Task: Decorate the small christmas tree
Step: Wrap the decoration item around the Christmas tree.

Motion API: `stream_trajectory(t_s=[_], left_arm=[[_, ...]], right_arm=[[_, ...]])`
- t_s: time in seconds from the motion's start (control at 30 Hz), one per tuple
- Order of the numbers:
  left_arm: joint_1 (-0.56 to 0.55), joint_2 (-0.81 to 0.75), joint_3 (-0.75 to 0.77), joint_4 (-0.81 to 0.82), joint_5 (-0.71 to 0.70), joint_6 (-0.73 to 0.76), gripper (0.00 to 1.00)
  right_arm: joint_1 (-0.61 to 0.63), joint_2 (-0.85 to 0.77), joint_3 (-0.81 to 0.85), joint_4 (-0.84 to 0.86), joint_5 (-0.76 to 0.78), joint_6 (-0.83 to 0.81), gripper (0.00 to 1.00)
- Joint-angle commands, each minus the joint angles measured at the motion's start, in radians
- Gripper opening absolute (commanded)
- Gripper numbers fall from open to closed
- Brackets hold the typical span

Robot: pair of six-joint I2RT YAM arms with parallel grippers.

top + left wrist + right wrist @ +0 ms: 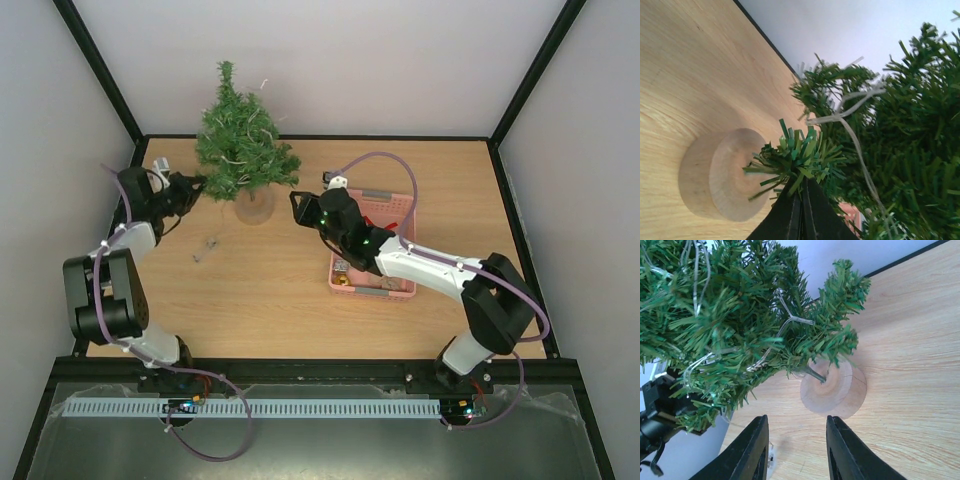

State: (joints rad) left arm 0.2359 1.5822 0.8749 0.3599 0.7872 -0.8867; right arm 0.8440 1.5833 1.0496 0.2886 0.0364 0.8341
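tree (910, 125) cropped, basket (405, 288) half hidden, specks (212, 241) unidentifiable

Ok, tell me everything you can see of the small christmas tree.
The small christmas tree is a dark green, bristly, cone-shaped conifer on a thin stem set in a round base that looks like pale wood. A thin pale string runs through its branches. It stands upright towards the back of the table, somewhat left of centre. The left gripper is shut on a low branch tip.
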Motion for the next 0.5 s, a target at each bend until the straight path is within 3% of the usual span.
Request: stream_trajectory(t_s=[0.0,0.17,0.33,0.4,0.47], left_arm=[[-0.016,-0.096,-0.075,0.0,-0.026,-0.056,0.02],[-0.065,-0.176,-0.16,0.051,-0.059,-0.185,0.02],[-0.097,-0.219,-0.171,-0.022,-0.108,-0.168,0.03],[-0.094,-0.235,-0.165,-0.074,-0.14,-0.144,0.07],[-0.091,-0.249,-0.154,-0.121,-0.169,-0.13,0.17]], right_arm=[[0.0,-0.04,-0.014,-0.005,0.039,-0.021,0.31],[0.0,-0.04,-0.026,0.005,0.033,-0.013,0.31],[0.001,-0.036,-0.033,0.018,0.021,-0.006,0.31],[0.001,-0.035,-0.033,0.013,0.018,-0.011,0.31],[0.001,-0.037,-0.031,0.008,0.02,-0.016,0.31]])
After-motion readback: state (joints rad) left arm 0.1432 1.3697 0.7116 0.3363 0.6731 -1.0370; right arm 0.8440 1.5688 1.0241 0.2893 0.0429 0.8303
